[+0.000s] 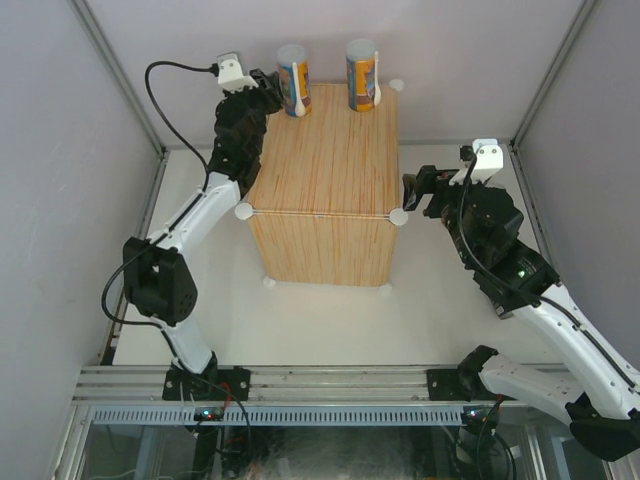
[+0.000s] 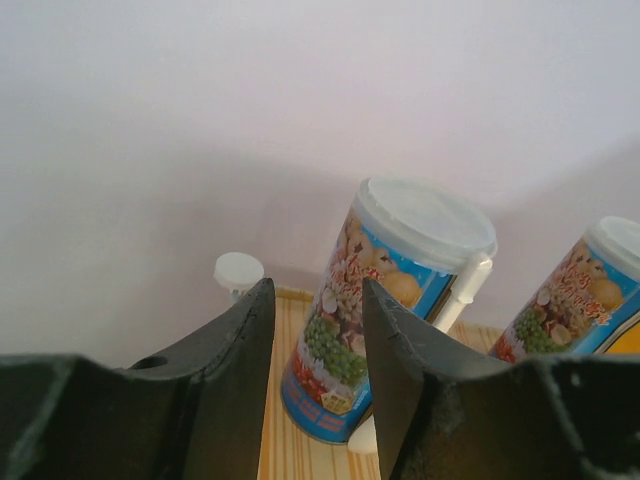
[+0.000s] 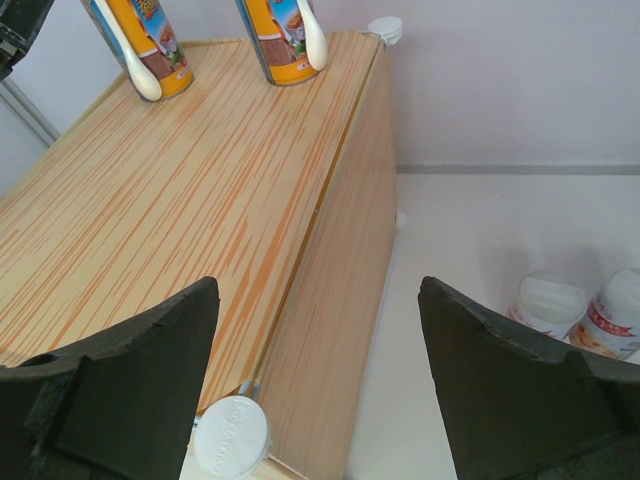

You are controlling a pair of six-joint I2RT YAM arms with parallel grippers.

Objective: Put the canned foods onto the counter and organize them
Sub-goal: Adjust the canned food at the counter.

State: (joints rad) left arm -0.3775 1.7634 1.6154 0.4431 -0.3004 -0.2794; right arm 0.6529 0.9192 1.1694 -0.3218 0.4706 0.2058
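2 tall cylinders (image 1: 293,66) on counter (image 1: 322,160) far edge, 2 short cans (image 3: 545,303) on bench (image 3: 470,250), left gripper (image 2: 318,300) and right gripper (image 3: 318,290) released, empty

counter (image 1: 325,150): light wood-grain, matt, orange-streaked | knob (image 3: 231,438): white plastic, smooth | tall cylinders (image 2: 340,340): glossy printed wrap, frosted plastic lids | spoon (image 3: 316,40): white glossy plastic | short cans (image 3: 545,305): white plastic lids, printed labels | left gripper fingers (image 2: 225,390): black, matt, faintly grainy | table (image 1: 330,320): white, smooth, matt

Overhead view looking down from behind, wrist views close, forward-facing — all share the counter (image 1: 320,150)
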